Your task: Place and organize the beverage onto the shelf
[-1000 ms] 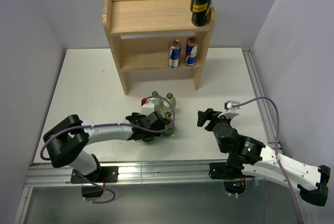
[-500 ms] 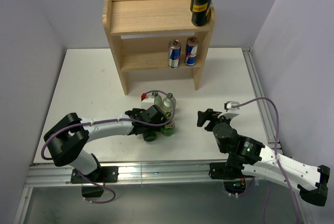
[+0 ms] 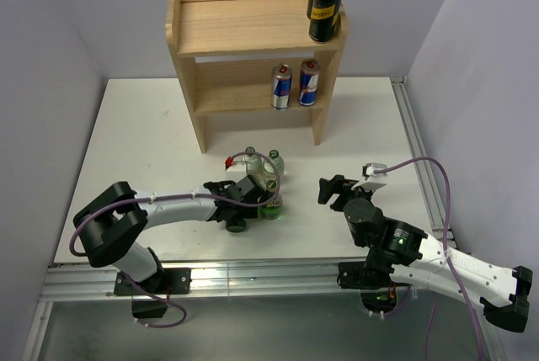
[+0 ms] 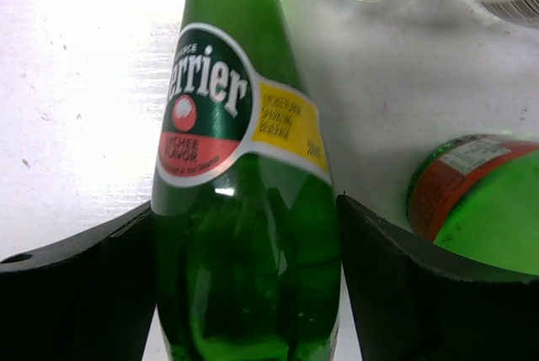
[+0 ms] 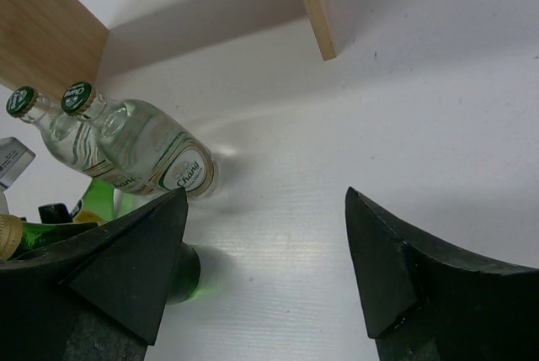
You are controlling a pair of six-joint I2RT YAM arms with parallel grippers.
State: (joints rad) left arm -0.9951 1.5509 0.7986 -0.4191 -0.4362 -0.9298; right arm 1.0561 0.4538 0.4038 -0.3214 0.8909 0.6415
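Shelf [image 3: 244,29] at far side of table [image 3: 143,125]; two black cans [image 3: 325,7] on right end of top tier; two blue-silver cans [image 3: 295,85] on lower tier, right; left gripper [image 4: 246,235] closing on green Perrier bottle [image 4: 240,125], near two clear glass bottles [image 5: 143,146]; right gripper [image 5: 265,209] spread, empty.

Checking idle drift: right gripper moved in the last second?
No. The right gripper sits at the same spot in front of the right leg of the small light-wood two-tier shelf, fingers open.
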